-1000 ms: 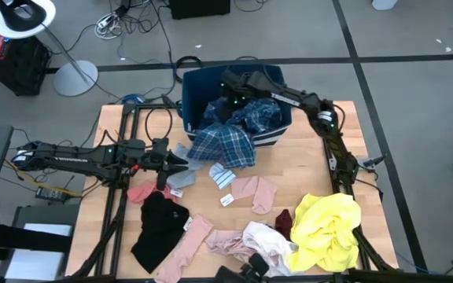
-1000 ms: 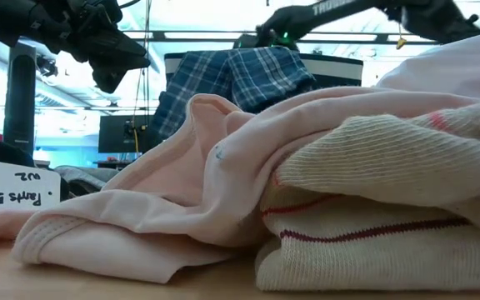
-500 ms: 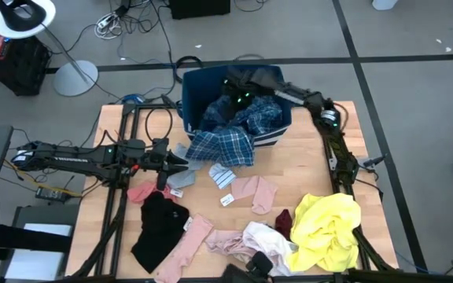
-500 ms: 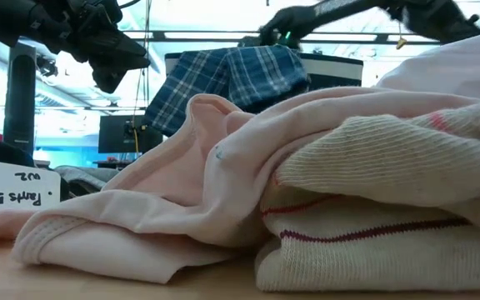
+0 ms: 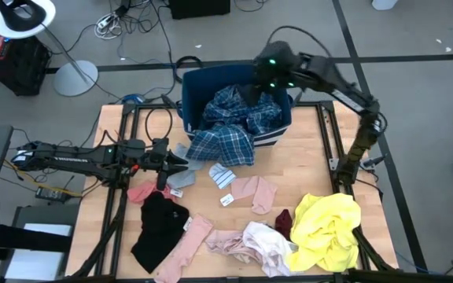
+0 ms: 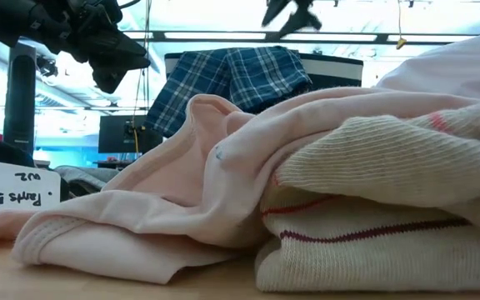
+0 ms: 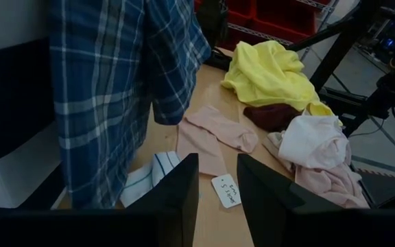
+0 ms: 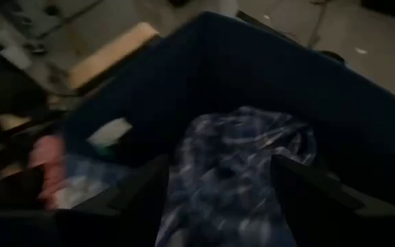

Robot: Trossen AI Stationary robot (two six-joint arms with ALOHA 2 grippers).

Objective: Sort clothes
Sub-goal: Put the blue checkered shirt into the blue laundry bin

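Hanging half over the front wall of the navy bin (image 5: 283, 126), the blue plaid garment (image 5: 226, 141) dangles above the table (image 5: 305, 169); other clothes lie strewn nearer the front: yellow garment (image 5: 327, 228), black garment (image 5: 157, 228), pale pink pieces (image 5: 255, 192). All judged light, limp, non-fragile, prone to snag; best pinched at a raised fold. Right gripper (image 5: 264, 79), jaws spread wide and empty, hovers above the bin. Left gripper (image 5: 181, 162), jaws parted and holding nothing, waits beside the plaid's hem.
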